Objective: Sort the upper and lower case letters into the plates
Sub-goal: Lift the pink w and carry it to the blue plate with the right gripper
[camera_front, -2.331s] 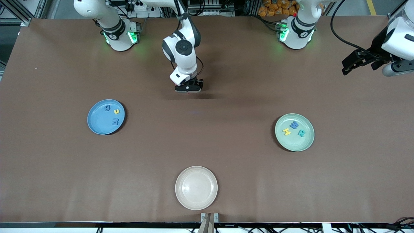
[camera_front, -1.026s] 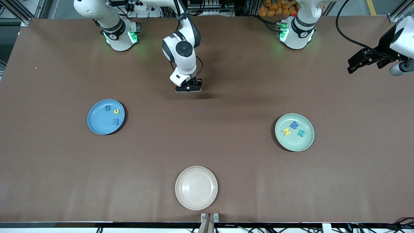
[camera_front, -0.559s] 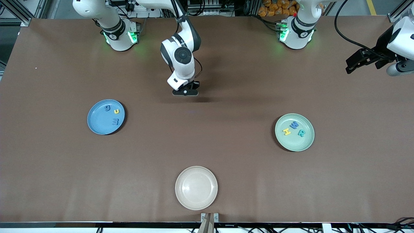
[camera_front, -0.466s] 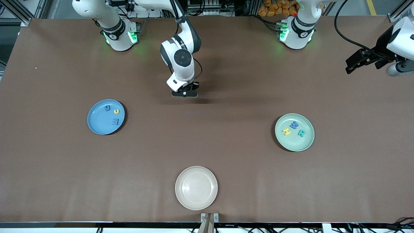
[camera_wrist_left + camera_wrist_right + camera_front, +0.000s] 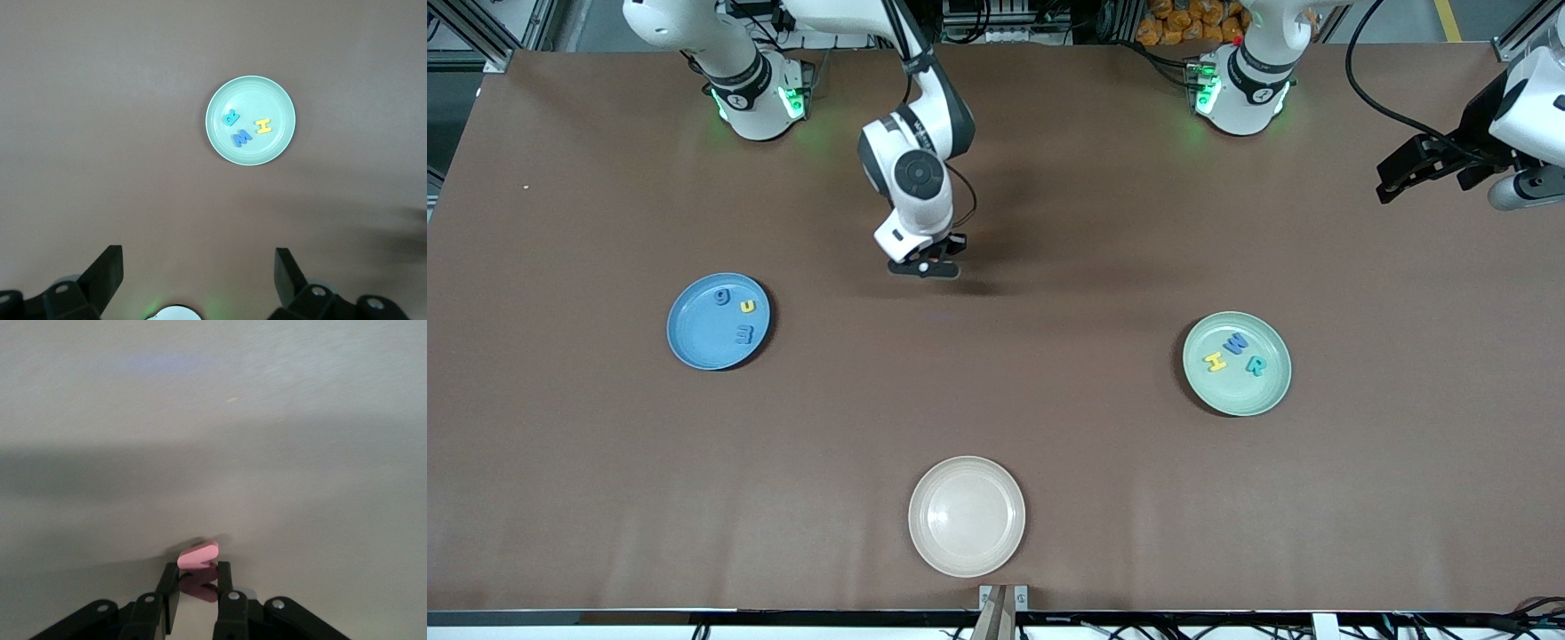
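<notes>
My right gripper [image 5: 923, 269] hangs low over the bare table about midway between the arms' bases. It is shut on a small pink letter [image 5: 198, 555], which sticks out from between its fingertips [image 5: 171, 577]. The blue plate [image 5: 694, 347] holds a blue g [image 5: 722, 297], a yellow u [image 5: 748, 307] and a blue m [image 5: 744, 335]. The mint plate [image 5: 1258, 396] holds a yellow H [image 5: 1215, 362], a blue W [image 5: 1235, 344] and a teal R [image 5: 1256, 365]. My left gripper [image 5: 1405, 173] waits open, high over the left arm's end of the table. Its wrist view shows the mint plate [image 5: 267, 93] far below.
A cream plate [image 5: 967, 516] with nothing in it lies near the table's front edge, nearer to the front camera than both coloured plates. The arms' bases [image 5: 760, 98] stand along the back edge.
My right gripper has closed on the pink letter and shifted slightly toward the blue plate's side. My left gripper has barely moved.
</notes>
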### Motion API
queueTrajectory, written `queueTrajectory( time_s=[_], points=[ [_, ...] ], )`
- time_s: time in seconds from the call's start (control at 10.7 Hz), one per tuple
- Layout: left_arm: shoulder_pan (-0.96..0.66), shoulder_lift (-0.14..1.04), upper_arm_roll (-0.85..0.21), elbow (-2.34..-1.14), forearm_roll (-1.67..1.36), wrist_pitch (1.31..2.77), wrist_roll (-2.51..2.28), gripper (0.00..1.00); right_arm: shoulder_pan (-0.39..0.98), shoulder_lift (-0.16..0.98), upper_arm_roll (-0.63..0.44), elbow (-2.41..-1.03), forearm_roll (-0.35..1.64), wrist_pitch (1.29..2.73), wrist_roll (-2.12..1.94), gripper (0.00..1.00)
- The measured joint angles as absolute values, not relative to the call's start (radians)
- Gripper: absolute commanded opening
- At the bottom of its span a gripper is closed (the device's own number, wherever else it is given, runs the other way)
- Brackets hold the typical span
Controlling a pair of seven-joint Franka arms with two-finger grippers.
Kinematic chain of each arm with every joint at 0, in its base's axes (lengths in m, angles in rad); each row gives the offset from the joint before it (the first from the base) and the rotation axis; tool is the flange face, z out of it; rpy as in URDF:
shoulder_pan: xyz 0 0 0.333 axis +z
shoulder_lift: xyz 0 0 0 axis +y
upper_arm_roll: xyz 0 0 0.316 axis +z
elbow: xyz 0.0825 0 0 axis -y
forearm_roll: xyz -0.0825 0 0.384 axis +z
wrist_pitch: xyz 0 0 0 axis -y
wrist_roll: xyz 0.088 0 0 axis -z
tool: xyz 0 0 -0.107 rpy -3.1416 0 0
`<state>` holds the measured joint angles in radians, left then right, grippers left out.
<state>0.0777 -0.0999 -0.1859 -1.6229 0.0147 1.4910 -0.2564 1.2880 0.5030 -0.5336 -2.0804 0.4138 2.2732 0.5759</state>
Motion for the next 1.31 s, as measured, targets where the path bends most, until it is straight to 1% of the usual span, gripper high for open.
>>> queueTrajectory(
  time_s=[0.09, 0.28, 0.65, 0.84, 1.03, 1.31],
  points=[
    [0.077, -0.1, -0.188, -1.623, 0.015, 1.491, -0.256, 1.0, 1.27, 0.503, -0.572, -2.057, 0.413, 2.201, 0.553, 0.0],
    [0.077, -0.099, -0.194, -1.623, 0.015, 1.491, -0.256, 1.0, 1.257, 0.502, -0.694, -2.029, 0.413, 2.09, 0.477, 0.0],
    [0.076, -0.098, -0.197, -1.623, 0.015, 1.491, -0.256, 1.0, 1.243, 0.504, -0.887, -2.027, 0.398, 2.013, 0.371, 0.0],
    [0.075, -0.096, -0.205, -1.623, 0.015, 1.491, -0.256, 1.0, 1.215, 0.506, -0.977, -2.028, 0.366, 2.005, 0.306, 0.0],
    [0.074, -0.092, -0.211, -1.623, 0.015, 1.491, -0.256, 1.0, 1.106, 0.509, -0.991, -2.029, 0.349, 2.018, 0.214, 0.0],
    [0.074, -0.083, -0.218, -1.623, 0.013, 1.491, -0.256, 1.0, 0.905, 0.517, -0.987, -2.06, 0.345, 2.128, 0.051, 0.0]
  ],
)
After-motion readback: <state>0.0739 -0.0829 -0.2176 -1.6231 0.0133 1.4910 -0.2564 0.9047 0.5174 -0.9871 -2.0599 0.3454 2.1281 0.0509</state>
